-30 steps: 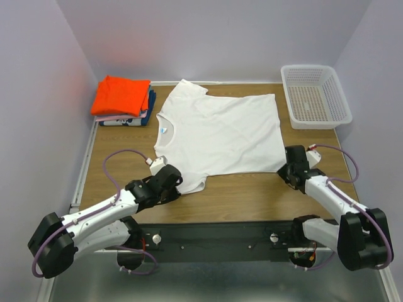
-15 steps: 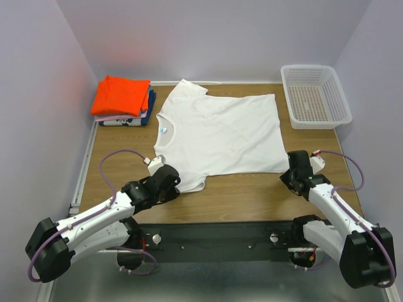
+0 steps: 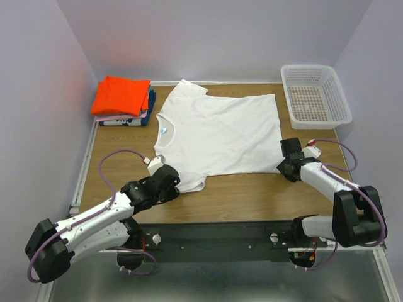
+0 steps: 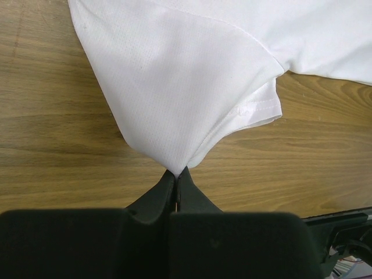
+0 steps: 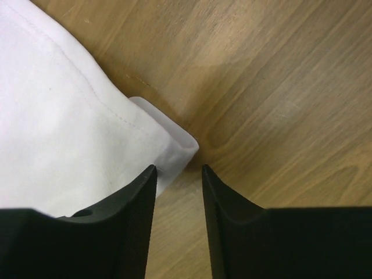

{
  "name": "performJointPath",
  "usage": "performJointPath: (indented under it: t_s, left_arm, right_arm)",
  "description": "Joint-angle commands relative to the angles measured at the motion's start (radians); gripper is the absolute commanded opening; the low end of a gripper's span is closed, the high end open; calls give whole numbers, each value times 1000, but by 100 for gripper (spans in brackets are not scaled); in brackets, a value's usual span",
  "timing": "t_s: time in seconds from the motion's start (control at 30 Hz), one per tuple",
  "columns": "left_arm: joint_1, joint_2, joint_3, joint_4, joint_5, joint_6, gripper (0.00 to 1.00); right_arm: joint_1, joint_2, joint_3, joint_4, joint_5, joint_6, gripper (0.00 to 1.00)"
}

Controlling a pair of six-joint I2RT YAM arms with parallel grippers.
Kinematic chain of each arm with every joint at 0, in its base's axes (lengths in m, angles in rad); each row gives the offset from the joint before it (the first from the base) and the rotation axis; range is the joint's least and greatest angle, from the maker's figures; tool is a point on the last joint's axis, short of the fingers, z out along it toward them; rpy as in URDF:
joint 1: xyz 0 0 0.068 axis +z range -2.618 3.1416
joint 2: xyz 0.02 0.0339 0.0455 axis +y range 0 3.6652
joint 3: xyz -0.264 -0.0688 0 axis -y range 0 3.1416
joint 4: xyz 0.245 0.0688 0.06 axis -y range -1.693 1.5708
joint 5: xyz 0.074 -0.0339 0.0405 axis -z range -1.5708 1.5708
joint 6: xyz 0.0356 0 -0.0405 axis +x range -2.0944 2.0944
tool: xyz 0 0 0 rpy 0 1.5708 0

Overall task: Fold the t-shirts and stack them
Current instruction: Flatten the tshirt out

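Left end effector [image 4: 176, 179] clamped on the near sleeve tip of the white t-shirt [image 3: 220, 135], right end effector [image 5: 179, 171] jaws apart at its near hem corner, shirt spread flat on the wooden surface [image 3: 252, 195], folded orange t-shirt [image 3: 121, 94] at the far left corner.

The left arm [image 3: 94, 217] lies low and stretched forward, with the wrist turned inward. The left gripper [image 4: 176, 179] has both fingers pressed together and pinches the tip of a sleeve of the white t-shirt [image 4: 186, 87]. The right arm [image 3: 327, 182] is bent at the elbow and reaches inward. The right gripper [image 5: 179, 170] points down, its fingers apart with a narrow gap
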Motion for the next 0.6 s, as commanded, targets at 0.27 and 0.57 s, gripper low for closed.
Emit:
performJointPath:
  t_s: [0.27,0.57]
  left_arm:
    - [-3,-19,-12,0,-41,-4,0]
    - [-3,-54,-18,-12,-30,-19,0]
  right_arm:
    - [-1,48,-15,54,9,-30,11]
    - [-1,-121,-121,40,-83,-73,1]
